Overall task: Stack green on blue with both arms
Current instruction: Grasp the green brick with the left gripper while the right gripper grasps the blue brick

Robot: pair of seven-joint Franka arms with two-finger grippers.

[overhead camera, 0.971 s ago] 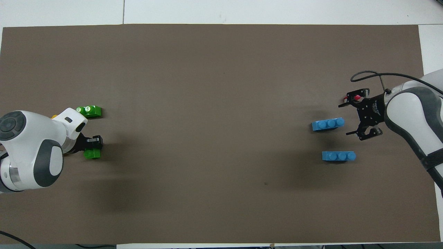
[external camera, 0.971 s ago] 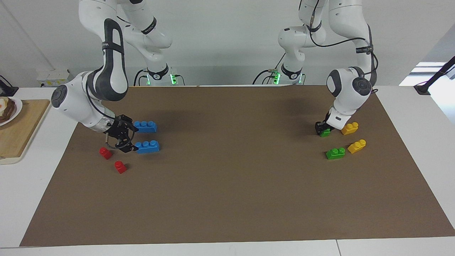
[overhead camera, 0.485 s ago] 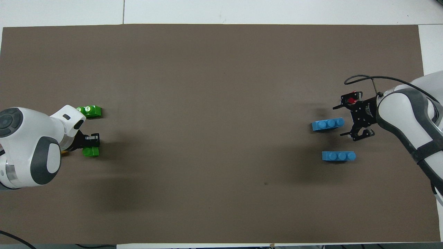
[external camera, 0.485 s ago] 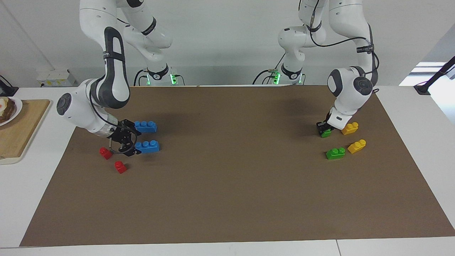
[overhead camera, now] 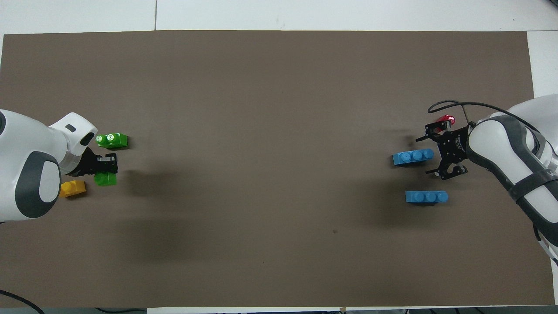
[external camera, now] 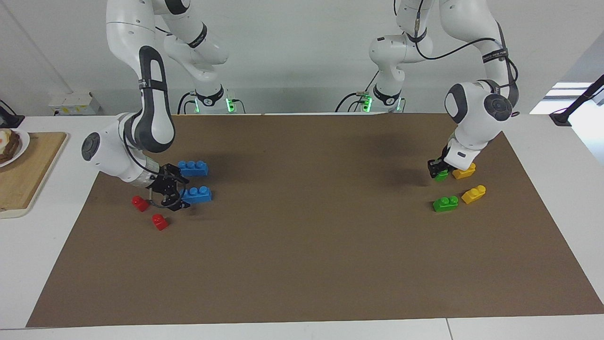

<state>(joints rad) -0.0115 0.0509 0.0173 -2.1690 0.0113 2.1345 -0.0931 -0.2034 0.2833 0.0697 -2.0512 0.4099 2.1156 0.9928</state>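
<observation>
Since a second ago the left tool (external camera: 440, 171) has closed on a green brick (external camera: 442, 176) and I see that brick lifted a touch off the brown mat (external camera: 306, 264), shifted toward the left arm's end of the surface (external camera: 542, 141). Left tool is clamped on it from above; in the overhead view the brick (overhead camera: 105, 179) sits right at the fingertips, with a yellow brick (overhead camera: 73, 188) uncovered just beside the tool. Second green brick (external camera: 446, 203) lies on the mat near the tool, untouched, with another yellow brick (external camera: 473, 194) beside it.

Right tool (external camera: 175, 194) has come down from above toward a blue brick (external camera: 197, 194). Its fingers are spread wide, and I read them as straddling the end of that brick, one finger on each long side, not gripping yet. From overhead the same blue brick (overhead camera: 413, 156) points its end into the open tool (overhead camera: 429, 156). Other blue brick (external camera: 193, 168) sits just beside the tool, closer to the arm's base, untouched.

Two red bricks lie near the right tool: one (external camera: 139, 203) by the wrist, one (external camera: 160, 221) just off the fingers.

Neither green brick is on a blue one; the pairs are well apart at either end of the mat.
</observation>
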